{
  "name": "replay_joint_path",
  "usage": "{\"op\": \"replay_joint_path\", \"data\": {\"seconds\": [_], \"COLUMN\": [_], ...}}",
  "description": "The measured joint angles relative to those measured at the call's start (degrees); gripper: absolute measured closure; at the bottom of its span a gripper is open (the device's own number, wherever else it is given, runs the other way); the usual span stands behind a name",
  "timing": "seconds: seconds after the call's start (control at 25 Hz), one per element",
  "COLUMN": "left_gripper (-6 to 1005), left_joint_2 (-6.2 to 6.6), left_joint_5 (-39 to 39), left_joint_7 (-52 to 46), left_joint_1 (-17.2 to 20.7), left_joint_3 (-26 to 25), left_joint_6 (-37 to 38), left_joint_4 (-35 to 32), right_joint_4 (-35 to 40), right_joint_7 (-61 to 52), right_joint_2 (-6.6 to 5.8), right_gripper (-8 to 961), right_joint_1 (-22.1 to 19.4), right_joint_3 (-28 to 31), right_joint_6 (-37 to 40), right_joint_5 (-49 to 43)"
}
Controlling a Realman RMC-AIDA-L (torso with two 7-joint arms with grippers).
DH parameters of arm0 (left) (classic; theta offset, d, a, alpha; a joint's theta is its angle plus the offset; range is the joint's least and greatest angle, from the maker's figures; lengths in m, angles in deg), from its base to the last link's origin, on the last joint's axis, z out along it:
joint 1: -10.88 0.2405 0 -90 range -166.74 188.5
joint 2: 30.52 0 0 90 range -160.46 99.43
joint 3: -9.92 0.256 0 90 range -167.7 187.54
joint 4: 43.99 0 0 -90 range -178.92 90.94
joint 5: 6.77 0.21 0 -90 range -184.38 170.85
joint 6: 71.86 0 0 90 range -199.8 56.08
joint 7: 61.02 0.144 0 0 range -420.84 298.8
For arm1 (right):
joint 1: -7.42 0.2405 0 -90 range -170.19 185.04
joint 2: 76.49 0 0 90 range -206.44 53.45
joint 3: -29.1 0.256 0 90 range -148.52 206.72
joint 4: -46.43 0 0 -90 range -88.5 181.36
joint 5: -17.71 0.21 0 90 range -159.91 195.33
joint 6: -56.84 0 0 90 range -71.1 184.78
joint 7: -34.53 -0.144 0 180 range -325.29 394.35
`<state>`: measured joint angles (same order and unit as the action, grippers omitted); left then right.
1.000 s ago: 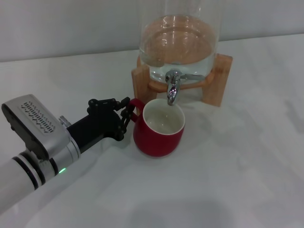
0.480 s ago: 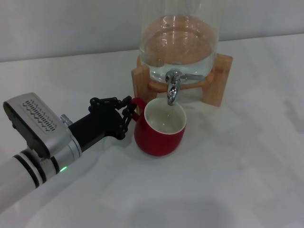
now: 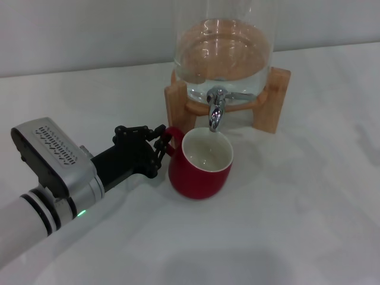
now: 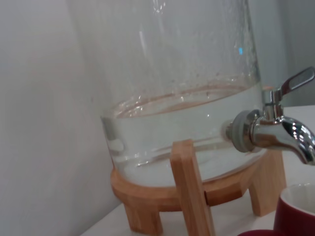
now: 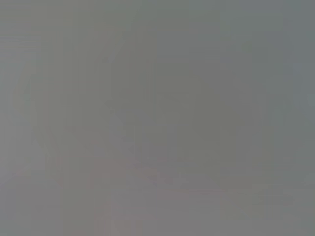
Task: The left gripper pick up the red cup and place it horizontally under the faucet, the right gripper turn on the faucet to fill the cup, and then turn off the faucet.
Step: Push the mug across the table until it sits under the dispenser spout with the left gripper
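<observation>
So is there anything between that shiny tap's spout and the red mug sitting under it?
Nothing: in the head view the chrome faucet hangs over the squat red cup, with only open air between.

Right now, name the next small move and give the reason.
Probably the left gripper keeps its grip on the handle: the red cup stands upright on the table with its mouth under the faucet, and no water runs.

My left gripper (image 3: 159,144) blocks the handle side of the red cup (image 3: 200,164). The faucet (image 3: 216,113) hangs just over the cup's far rim, with the wooden stand (image 3: 275,107) behind. The table (image 3: 297,208) on my right side is open.
</observation>
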<state>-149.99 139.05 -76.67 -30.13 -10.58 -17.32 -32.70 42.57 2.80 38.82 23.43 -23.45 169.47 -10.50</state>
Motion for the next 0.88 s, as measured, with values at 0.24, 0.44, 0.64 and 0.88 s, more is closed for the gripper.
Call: {"op": "replay_joint_path", "data": {"seconds": [0.24, 0.44, 0.64, 0.88], "left_gripper": [841, 840, 837, 829], "left_joint_2": [-0.06, -0.07, -0.07, -0.06], "left_joint_5": [-0.1, -0.1, 0.0, 0.0], "left_joint_7": [0.0, 0.0, 0.0, 0.0], "left_joint_1": [-0.1, -0.6, -0.9, -1.1], "left_joint_3": [-0.1, -0.1, -0.1, -0.1], "left_joint_6": [-0.6, -2.0, -2.2, -2.2], "left_joint_4": [0.2, 0.3, 0.5, 0.6], "right_joint_4": [0.0, 0.1, 0.1, 0.1], "right_joint_7": [0.0, 0.0, 0.0, 0.0], "right_joint_2": [0.00, 0.00, 0.00, 0.00], "right_gripper": [195, 195, 195, 195], "right_joint_1": [0.0, 0.1, 0.2, 0.3], "right_joint_3": [0.0, 0.0, 0.0, 0.0], "right_joint_6": [0.0, 0.0, -0.2, -0.2], "right_joint_5": [0.0, 0.0, 0.0, 0.0]}}
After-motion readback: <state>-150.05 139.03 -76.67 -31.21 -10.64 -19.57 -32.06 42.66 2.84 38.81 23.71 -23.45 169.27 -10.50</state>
